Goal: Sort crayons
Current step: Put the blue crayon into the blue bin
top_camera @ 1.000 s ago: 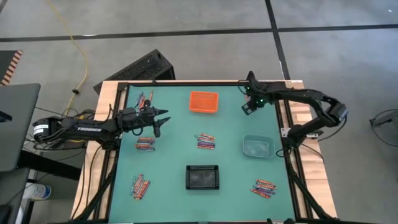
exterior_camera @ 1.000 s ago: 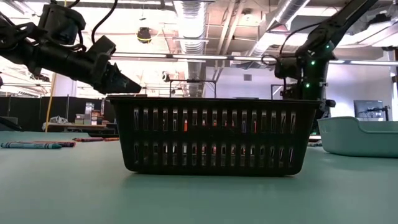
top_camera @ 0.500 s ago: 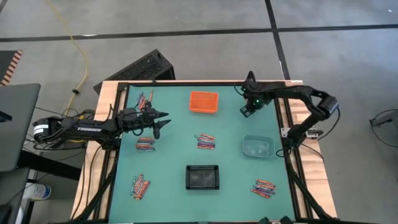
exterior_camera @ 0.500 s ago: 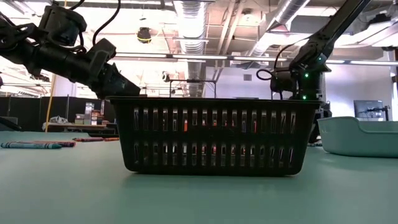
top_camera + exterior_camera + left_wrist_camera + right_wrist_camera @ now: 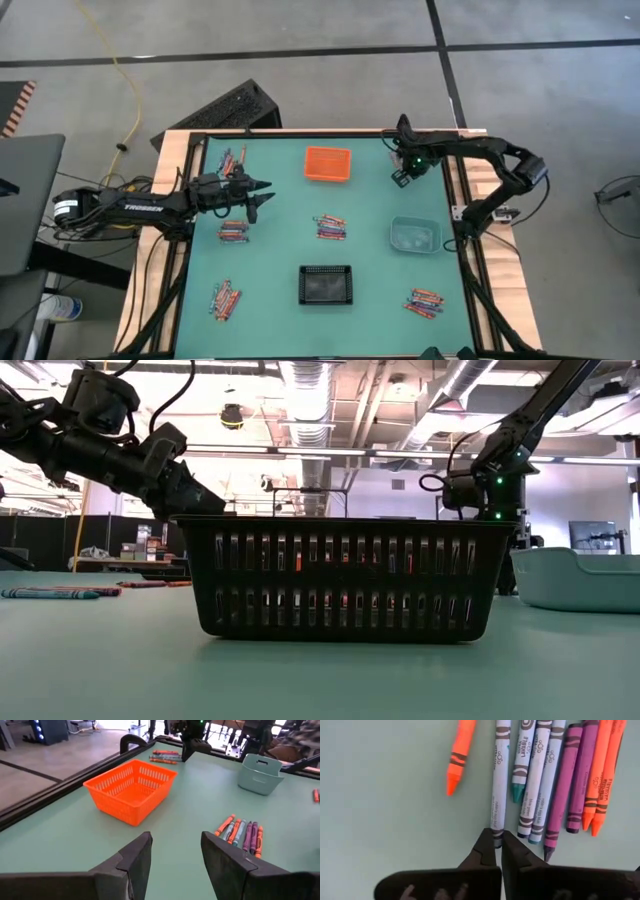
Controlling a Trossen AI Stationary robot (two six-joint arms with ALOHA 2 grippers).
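We have our right gripper down over the group of crayons that lies near the far right corner of the bench, and its jaws are drawn together on the end of one pale blue crayon, the tip of that stick sitting just at the fingertips. The relation that matters for us is alignment: this crayon's long axis runs straight away from the jaws, in line with them, so we grip it only at its very end, not across its middle. It lies at the edge of the row, with a teal-tipped crayon just beside it on one side and a lone orange crayon a little apart on the other, so the neighbours leave us some room. We judge the hold to be slight, and lifting it may let the stick pivot or slip. Our left gripper hangs near the far left part of the bench with its jaws apart and nothing between them, looking toward the orange bin and a middle group of crayons. For the far right group the right arm is plainly the nearer. The teal bin lies close along the right edge, the black bin toward the near edge.
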